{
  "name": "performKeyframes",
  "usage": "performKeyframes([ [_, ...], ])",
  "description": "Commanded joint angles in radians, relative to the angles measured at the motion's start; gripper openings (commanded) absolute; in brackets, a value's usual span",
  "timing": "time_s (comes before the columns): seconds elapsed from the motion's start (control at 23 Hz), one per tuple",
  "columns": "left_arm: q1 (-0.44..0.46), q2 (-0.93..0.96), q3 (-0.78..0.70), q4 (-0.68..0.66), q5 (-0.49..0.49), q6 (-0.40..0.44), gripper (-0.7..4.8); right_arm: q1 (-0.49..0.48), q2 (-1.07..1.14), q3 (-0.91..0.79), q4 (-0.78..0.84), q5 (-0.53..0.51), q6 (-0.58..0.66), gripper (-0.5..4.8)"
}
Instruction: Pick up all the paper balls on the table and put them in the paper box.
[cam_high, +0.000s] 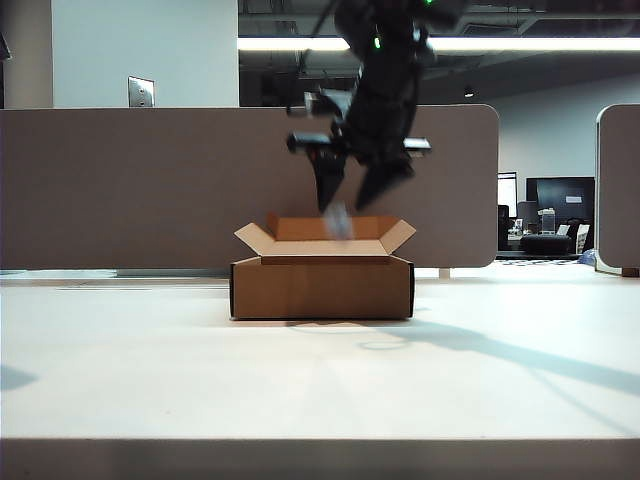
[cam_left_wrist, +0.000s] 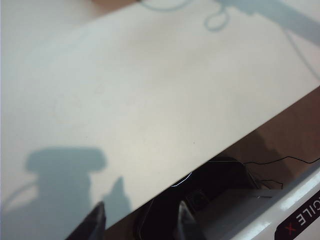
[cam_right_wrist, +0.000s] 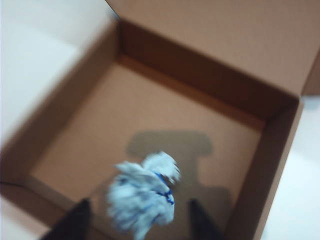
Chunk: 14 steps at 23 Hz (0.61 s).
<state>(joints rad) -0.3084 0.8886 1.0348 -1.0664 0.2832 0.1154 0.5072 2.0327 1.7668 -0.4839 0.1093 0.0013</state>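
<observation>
Paper box: brown cardboard, flaps spread, centre of white worktop.

Paper ball: one, white with blue marks, blurred, in mid-air between the parted fingers of the right pincer, above the box's tan floor; gripped by neither finger.

Right pincer: directly over the box, jaws apart.

Left pincer: over bare worktop near its edge, fingers apart, holding nothing.

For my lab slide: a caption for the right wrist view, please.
Right claw open above the open cardboard box, a crumpled paper ball blurred between its fingers.
</observation>
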Motion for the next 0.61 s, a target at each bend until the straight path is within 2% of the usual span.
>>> performKeyframes([
  [0.04,0.002,-0.002,0.002,0.02,-0.003,0.005,1.79,-0.004,0.0,0.008,0.006,-0.003,-0.001,3.17],
  [0.22,0.002,-0.002,0.003,0.071,-0.003,0.005,1.76,-0.005,-0.026,0.009,0.01,-0.003,-0.002,3.17],
  [0.39,0.002,-0.01,0.01,0.074,0.008,0.005,0.49,-0.005,-0.097,0.008,-0.048,0.006,-0.002,3.14],
  [0.43,0.002,-0.024,0.01,0.074,0.008,0.007,-0.04,-0.005,-0.14,0.008,-0.087,0.033,-0.001,3.02],
  [0.48,0.002,-0.032,0.009,0.074,0.005,0.007,-0.05,-0.005,-0.17,0.008,-0.116,0.05,0.002,2.76],
  [0.56,0.002,-0.074,0.009,0.078,-0.004,0.001,-0.05,-0.005,-0.253,0.008,-0.167,0.053,0.003,1.71],
  [0.61,0.002,-0.091,0.009,0.078,-0.013,0.0,-0.05,-0.005,-0.273,0.006,-0.175,0.051,0.003,1.49],
])
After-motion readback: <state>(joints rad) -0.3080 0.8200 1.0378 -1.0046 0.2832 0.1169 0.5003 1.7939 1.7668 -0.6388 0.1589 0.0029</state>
